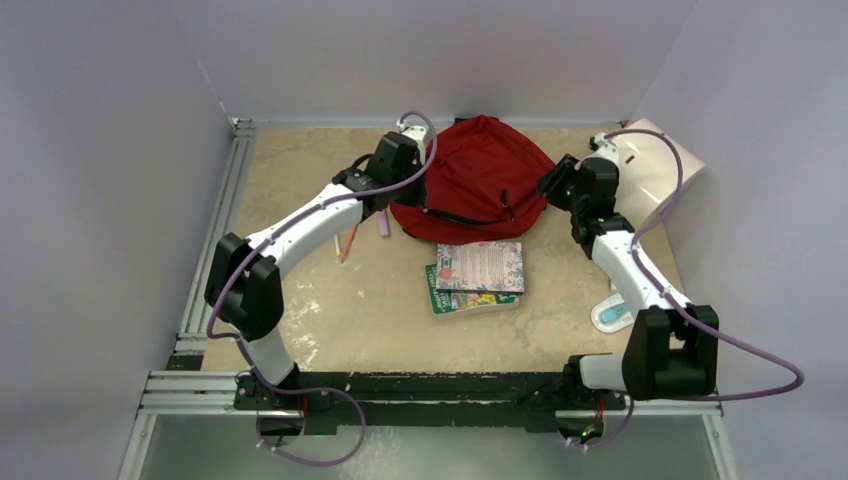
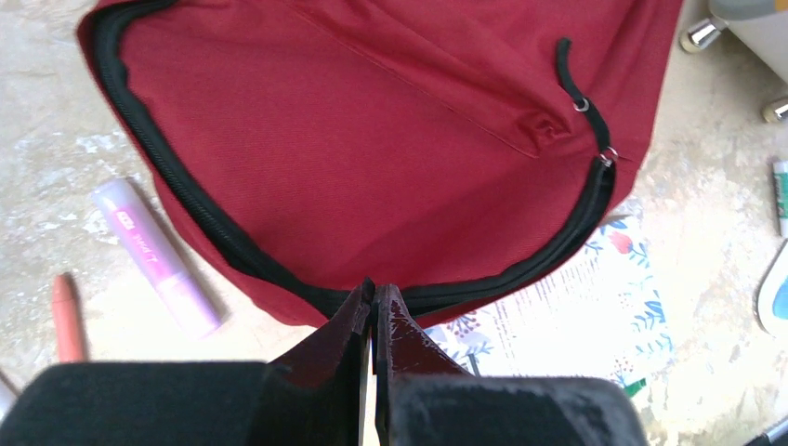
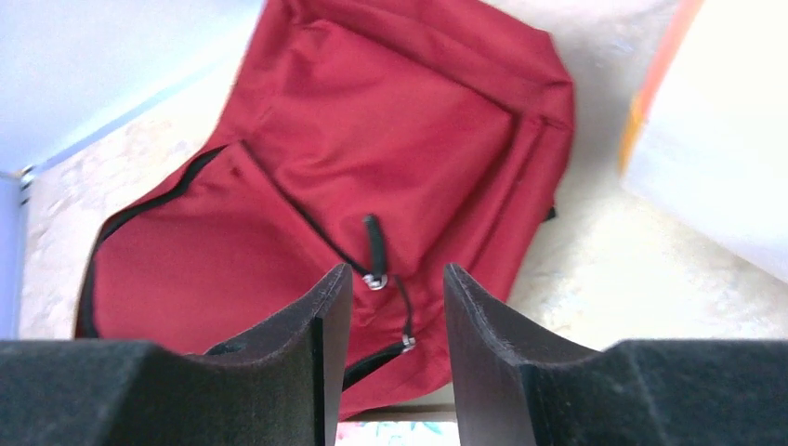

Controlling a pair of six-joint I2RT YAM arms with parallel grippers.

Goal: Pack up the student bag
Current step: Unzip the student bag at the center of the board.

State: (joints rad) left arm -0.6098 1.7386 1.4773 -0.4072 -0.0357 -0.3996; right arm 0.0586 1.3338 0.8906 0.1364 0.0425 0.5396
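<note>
1. Step, as I judge it: getting the student bag (image 1: pixel 470 180) open. The books (image 1: pixel 478 275) lie unpacked just in front of it.
2. Left gripper (image 2: pixel 374 302): jaws pressed together at the bag's zipper edge; cannot tell if fabric is pinched.
3. Right gripper (image 3: pixel 397 279): jaws partly apart, empty, at the bag's right edge.
4. Next: right must descend and close on a pull.
5. Bag: dark red, limp, lying flat at far centre of the table.
</note>
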